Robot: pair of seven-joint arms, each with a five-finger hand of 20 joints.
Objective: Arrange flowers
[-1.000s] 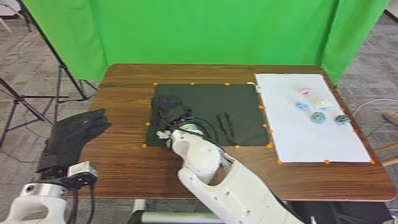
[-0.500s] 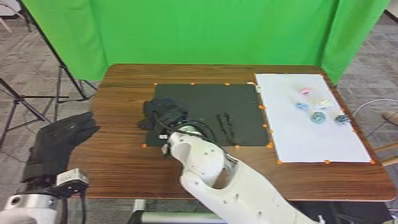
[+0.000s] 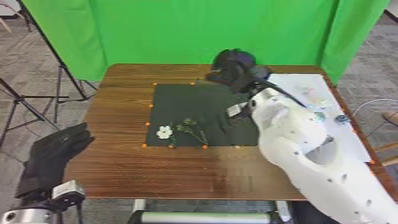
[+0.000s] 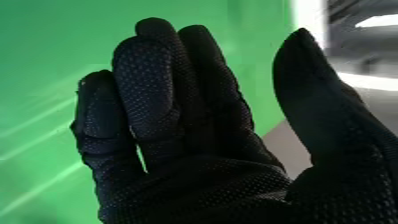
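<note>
Right hand [image 3: 233, 69] has swung off the near-left part of the black mat [image 3: 176, 102] and out past its far edge, and the left hand [image 3: 49, 156] has dropped back slightly. From my seat, the right-hand glove [image 4: 209, 182] looks like dimpled knit fabric, fingers curled and close together, thumb standing apart. Left fingers look straight, off the left side of the glossy brown wood table [image 3: 115, 175]. On the mat's near-left part I've got a flat white flower [image 3: 164, 132] with rounded petals, just beside thin-stemmed green sprigs [image 3: 188, 129]. Over on the smooth white sheet [image 3: 293, 80] there's a roundish dark bloom [image 3: 342, 119] near the right edge.
</note>
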